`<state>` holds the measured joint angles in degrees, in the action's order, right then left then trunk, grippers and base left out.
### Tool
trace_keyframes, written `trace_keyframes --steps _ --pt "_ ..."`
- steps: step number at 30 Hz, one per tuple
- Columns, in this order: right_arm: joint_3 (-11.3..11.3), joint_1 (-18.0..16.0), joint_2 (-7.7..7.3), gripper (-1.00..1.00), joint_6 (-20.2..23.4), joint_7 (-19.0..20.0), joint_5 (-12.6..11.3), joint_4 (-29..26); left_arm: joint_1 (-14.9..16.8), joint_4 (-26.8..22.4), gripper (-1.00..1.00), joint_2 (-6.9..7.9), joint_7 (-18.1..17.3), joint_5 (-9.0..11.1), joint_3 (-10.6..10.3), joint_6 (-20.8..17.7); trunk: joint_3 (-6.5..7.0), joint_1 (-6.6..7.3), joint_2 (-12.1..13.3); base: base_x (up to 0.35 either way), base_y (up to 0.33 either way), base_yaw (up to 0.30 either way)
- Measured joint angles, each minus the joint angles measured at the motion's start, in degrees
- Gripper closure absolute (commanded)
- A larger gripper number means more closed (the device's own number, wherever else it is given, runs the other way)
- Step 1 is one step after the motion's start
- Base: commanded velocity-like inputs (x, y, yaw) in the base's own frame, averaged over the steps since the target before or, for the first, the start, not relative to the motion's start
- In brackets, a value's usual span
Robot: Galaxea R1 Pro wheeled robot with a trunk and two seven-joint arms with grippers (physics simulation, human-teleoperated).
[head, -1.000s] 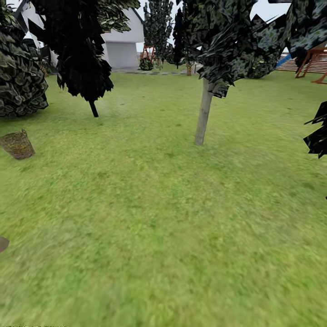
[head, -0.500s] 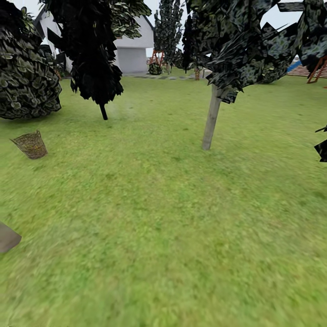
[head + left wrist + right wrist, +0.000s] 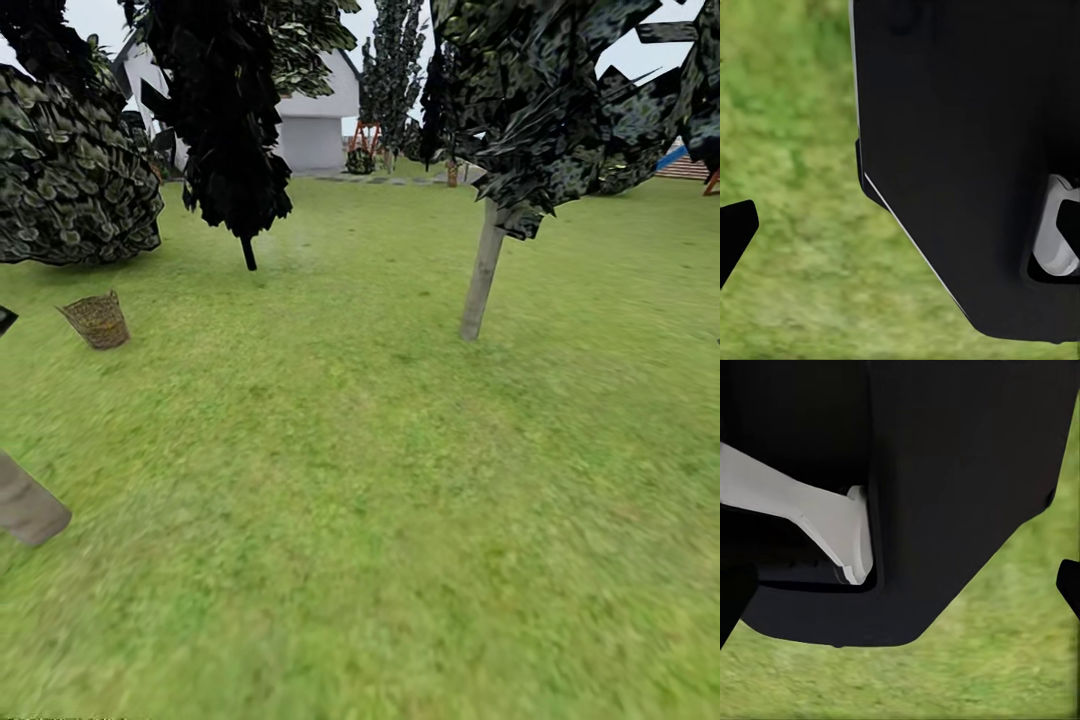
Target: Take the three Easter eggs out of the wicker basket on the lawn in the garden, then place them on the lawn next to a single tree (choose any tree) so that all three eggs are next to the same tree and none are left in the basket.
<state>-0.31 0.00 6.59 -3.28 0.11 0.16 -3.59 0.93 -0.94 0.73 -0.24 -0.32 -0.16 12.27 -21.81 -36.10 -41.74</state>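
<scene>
The wicker basket (image 3: 97,320) stands on the lawn (image 3: 380,500) at the far left of the head view, in front of a large bush. From here I cannot see inside it, so the Easter eggs are hidden. A tree (image 3: 483,272) with a straight pale trunk rises right of centre, farther off. In the left wrist view my left gripper (image 3: 904,229) is open, one black fingertip (image 3: 735,234) at each edge. My right gripper (image 3: 900,592) is likewise open over grass, with the robot's black body beyond both.
A smaller dark-trunked tree (image 3: 247,250) stands behind the basket, beside a round leafy bush (image 3: 75,190). Another pale trunk (image 3: 28,508) cuts in at the lower left edge. A white house (image 3: 315,120) and play frames lie far back. Open grass stretches ahead.
The whole head picture has shifted rightward, so the camera has turned left. The basket and trees sit farther right in view, and the lower-left trunk shows more.
</scene>
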Motion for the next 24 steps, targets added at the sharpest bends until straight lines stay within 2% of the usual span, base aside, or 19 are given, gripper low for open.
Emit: trace_keyframes --steps 15,24 --pt "0.0 0.0 -0.02 -1.00 0.0 0.0 0.0 0.0 0.0 0.0 -1.00 0.00 0.0 -0.1 0.0 0.0 4.00 3.30 6.0 0.000 0.000 0.094" --pt "-0.1 0.0 -0.10 -1.00 0.0 0.0 -0.1 0.0 0.0 0.0 -1.00 0.00 0.0 -0.1 0.0 0.1 5.84 5.28 9.6 0.000 0.000 0.015"
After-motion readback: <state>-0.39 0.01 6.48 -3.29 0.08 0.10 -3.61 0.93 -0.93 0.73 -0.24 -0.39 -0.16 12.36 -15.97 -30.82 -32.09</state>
